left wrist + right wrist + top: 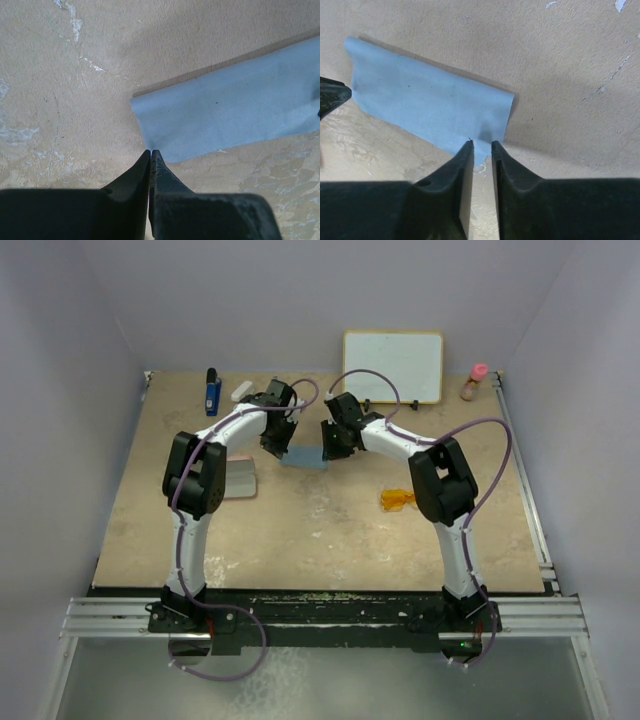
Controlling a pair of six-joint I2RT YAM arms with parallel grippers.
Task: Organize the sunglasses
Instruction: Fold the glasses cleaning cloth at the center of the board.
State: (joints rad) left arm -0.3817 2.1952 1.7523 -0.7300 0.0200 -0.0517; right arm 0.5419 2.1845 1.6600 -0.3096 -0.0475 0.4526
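Note:
The sunglasses (398, 501), small with orange-amber lenses, lie on the table right of centre, beside the right arm's elbow. They show in neither wrist view. The pink case (240, 478) lies by the left arm. A light blue cloth (303, 458) lies folded between the two grippers. My left gripper (278, 447) is shut, its tips (151, 151) at the cloth's (230, 107) near-left corner, with nothing seen between the jaws. My right gripper (330, 449) is open by a narrow gap (481, 144), over the cloth's (425, 107) near-right edge.
A white board (393, 366) stands at the back wall. A pink-capped bottle (476, 381) is at the back right. A blue object (213, 391) and a small white object (242, 391) lie at the back left. The table's tan surface (320, 540) runs to the front edge.

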